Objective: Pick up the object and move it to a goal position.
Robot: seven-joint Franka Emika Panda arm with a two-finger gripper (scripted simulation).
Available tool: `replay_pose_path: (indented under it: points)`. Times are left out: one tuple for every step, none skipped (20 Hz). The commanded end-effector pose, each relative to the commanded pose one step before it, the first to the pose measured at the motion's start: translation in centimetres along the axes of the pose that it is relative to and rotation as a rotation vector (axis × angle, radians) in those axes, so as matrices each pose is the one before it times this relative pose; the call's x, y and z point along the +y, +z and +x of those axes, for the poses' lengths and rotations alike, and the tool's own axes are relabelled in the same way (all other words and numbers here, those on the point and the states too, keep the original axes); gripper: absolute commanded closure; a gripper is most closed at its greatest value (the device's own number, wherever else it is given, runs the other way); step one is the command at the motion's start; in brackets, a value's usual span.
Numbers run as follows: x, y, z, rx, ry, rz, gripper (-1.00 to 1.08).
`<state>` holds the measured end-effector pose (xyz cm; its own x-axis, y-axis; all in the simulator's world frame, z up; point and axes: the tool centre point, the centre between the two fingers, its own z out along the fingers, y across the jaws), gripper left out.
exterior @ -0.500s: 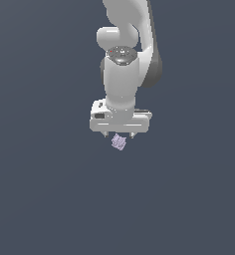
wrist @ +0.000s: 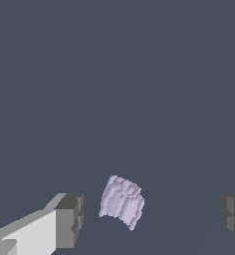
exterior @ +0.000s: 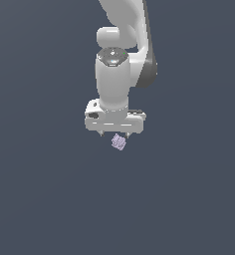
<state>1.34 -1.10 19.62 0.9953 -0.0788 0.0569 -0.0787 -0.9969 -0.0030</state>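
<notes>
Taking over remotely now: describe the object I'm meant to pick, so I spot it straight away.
Find the white arm hanging over the plain dark grey surface and follow it down to its pincer. Just under it, between the spread fingers, sits the object, untouched by either. It is a tiny lumpy pale lilac chunk, the only coloured item there.

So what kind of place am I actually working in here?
A bare simulated scene, not a real room: flat, featureless grey ground, a cleanly rendered white arm, and only a lilac chunk lying between the open tool fingers, untouched.
</notes>
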Motion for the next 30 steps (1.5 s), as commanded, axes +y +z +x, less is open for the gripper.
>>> replay_pose_path:
  points:
    - [0.452,-0.04,-0.055,-0.00315,0.01219,0.00423,-0.92]
    - [0.026,-0.038,0.019,0.00007,-0.00084,0.00012,-0.92]
    - [-0.032,-0.009,0.009,0.00029,-0.00123,-0.00029,-0.92]
    - [-0.03,0.038,-0.006,0.0,0.0,0.0,-0.92]
    - [-0.058,0.058,-0.034,0.00007,0.00126,-0.00057,-0.92]
    - [-0.042,0.102,-0.054,-0.00038,0.00299,-0.00006,-0.92]
    - [-0.036,0.138,-0.076,-0.00065,0.00461,0.00005,-0.92]
    - [-0.038,0.174,-0.099,-0.00089,0.00607,0.00015,-0.92]
    - [-0.034,0.21,-0.121,-0.00114,0.00759,0.00022,-0.92]
    - [-0.037,0.245,-0.143,-0.00134,0.00891,0.00024,-0.92]
    - [-0.044,0.277,-0.163,-0.00148,0.00999,0.0002,-0.92]
    - [-0.055,0.311,-0.185,-0.0016,0.01102,0.00011,-0.92]
    - [-0.064,0.344,-0.208,-0.00172,0.01209,0.00002,-0.92]
    - [-0.064,0.377,-0.232,-0.0019,0.01334,-0.00003,-0.92]
    - [-0.059,0.41,-0.258,-0.0021,0.01477,-0.00007,-0.92]
    - [-0.056,0.442,-0.284,-0.00228,0.0161,-0.00015,-0.92]
    - [-0.053,0.474,-0.311,-0.00243,0.01737,-0.00027,-0.92]
    - [-0.046,0.505,-0.339,-0.00257,0.01869,-0.00042,-0.92]
    - [-0.037,0.536,-0.368,-0.00272,0.02002,-0.00058,-0.92]
    - [-0.025,0.566,-0.397,-0.00285,0.02138,-0.00076,-0.92]
    - [-0.01,0.588,-0.423,-0.00293,0.02252,-0.00097,-0.92]
    - [0.006,0.561,-0.412,-0.00276,0.02173,-0.0011,-0.92]
    - [0.021,0.522,-0.39,-0.00253,0.02046,-0.00117,-0.92]
    - [0.033,0.483,-0.368,-0.00231,0.01917,-0.00122,-0.92]
    - [0.042,0.446,-0.344,-0.00209,0.01787,-0.00124,-0.92]
    - [0.049,0.409,-0.32,-0.00188,0.01657,-0.00124,-0.92]
    - [0.053,0.373,-0.295,-0.00169,0.01526,-0.00121,-0.92]
    - [0.056,0.338,-0.27,-0.0015,0.01395,-0.00117,-0.92]
    - [0.057,0.304,-0.244,-0.00132,0.01264,-0.00111,-0.92]
    - [0.055,0.27,-0.219,-0.00115,0.01131,-0.00103,-0.92]
